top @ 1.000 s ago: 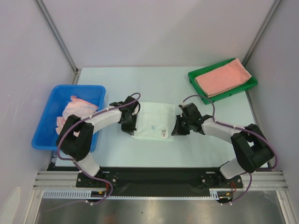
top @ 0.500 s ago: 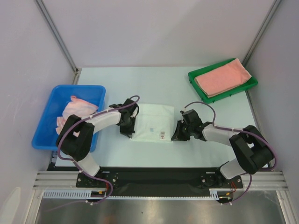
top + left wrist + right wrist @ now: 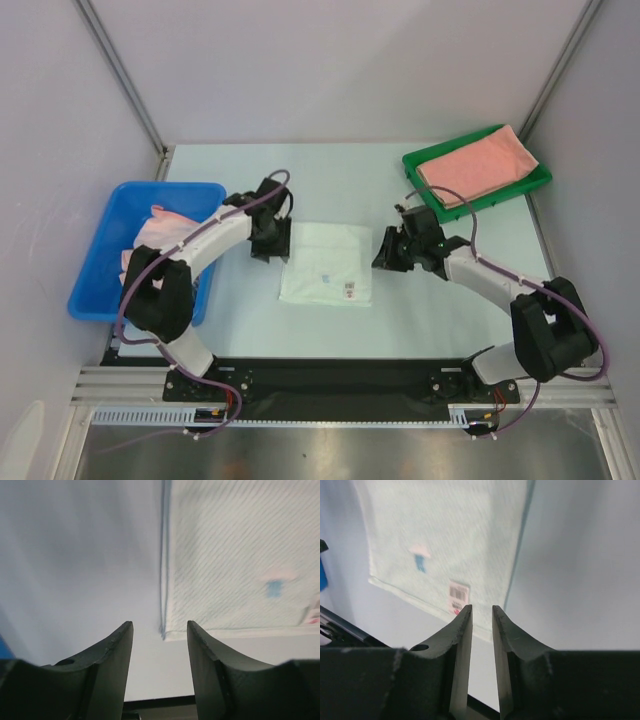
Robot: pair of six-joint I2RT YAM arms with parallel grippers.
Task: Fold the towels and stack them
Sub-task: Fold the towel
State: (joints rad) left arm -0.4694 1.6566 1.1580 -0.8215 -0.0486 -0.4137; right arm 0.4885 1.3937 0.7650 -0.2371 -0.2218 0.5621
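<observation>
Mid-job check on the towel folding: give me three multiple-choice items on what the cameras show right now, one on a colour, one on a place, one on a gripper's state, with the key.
1. The folded towel in the green tray is: A dark blue; B pale mint; C salmon-pink.
2. The pale mint towel lies: A flat on the table, at its middle; B in the green tray; C draped over an arm.
3. The left gripper is: A shut on the mint towel; B open and empty; C shut on a pink towel.

Key:
1 C, the overhead view shows pink cloth in the tray.
2 A, it is spread on the table, apart from the tray.
3 B, its wrist view shows parted fingers with nothing gripped between them.
</observation>
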